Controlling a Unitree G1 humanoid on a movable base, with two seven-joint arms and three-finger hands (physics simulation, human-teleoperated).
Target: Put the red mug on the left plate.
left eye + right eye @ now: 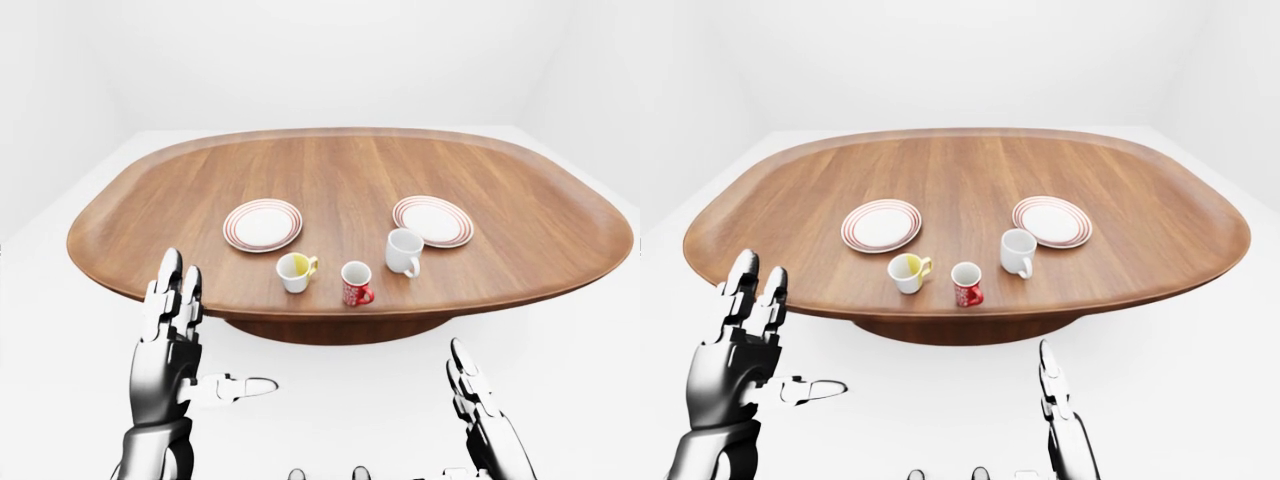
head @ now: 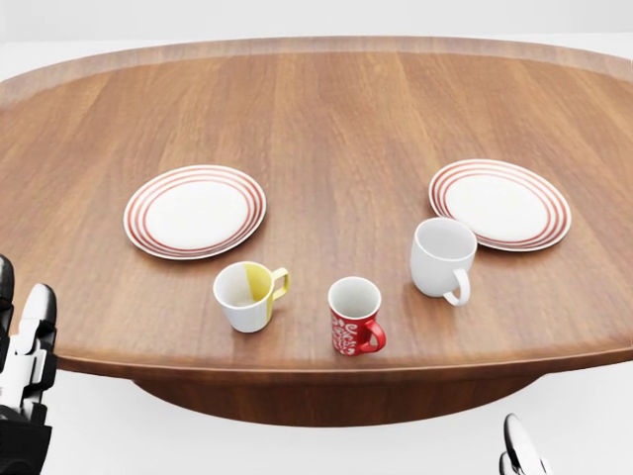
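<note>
I've got the oval brown wooden table filling my head view. The small red mug with white lettering stands upright near the table's bottom edge, handle turned to the right, nothing touching it. Just to its left sits the white mug with a yellow inner side; up and to its right, the plain white mug. The left white plate with red rings lies further up the table and to the left, well apart from the red mug, with the yellow-and-white mug between them. The right white plate with red rings sits beyond the plain white mug.

My left robot hand is raised below the table's edge, fingers spread, holding nothing, well left of and below the red mug. My right robot hand hangs low at bottom right, fingers extended, empty too.
</note>
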